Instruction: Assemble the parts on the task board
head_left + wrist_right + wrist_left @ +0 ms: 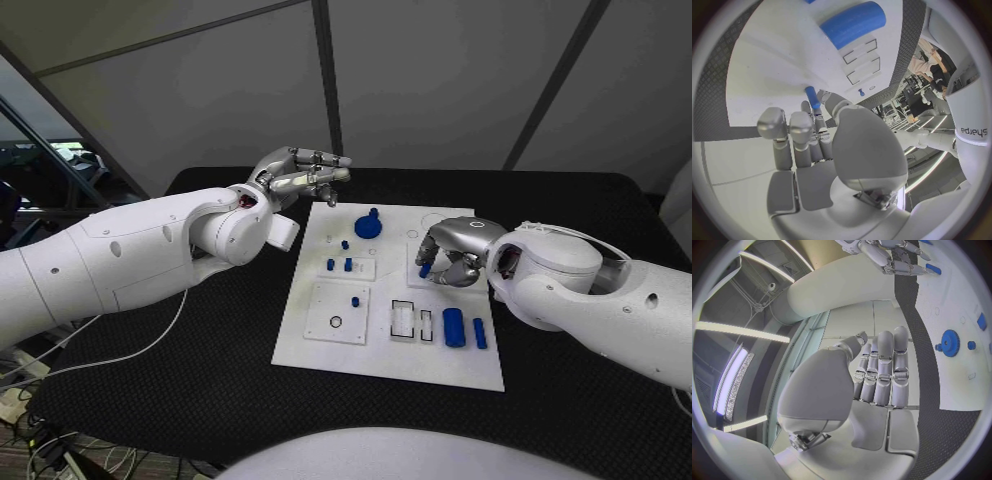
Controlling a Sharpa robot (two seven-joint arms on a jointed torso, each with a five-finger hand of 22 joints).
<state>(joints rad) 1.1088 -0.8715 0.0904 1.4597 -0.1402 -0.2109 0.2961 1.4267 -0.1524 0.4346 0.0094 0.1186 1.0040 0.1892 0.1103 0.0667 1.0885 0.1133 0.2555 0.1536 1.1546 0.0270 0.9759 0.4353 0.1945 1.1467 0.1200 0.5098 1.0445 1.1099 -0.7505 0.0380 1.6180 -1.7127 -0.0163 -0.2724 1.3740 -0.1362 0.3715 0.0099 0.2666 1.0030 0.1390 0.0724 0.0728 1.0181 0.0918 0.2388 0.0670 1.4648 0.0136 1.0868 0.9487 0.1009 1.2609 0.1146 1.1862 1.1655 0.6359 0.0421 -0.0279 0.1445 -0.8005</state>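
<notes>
The white task board (325,350) lies in the middle of the black table. My right hand (459,250) hovers over the board's right side and pinches a small blue peg (426,268) between its fingertips; the right wrist view shows the peg (812,97) upright over the white board (767,60). My left hand (300,175) is raised over the board's far left corner, fingers extended and holding nothing; its fingers (882,370) lie straight side by side. A blue gear (369,225) stands on the board's far part, and the gear (949,343) also shows beside the left hand.
A thick blue cylinder (454,327) and a thinner one (479,333) lie at the board's near right, beside two rectangular slots (414,320). Small blue pegs (339,265) stand near the board's left middle. A white cable (130,350) runs across the table's left side.
</notes>
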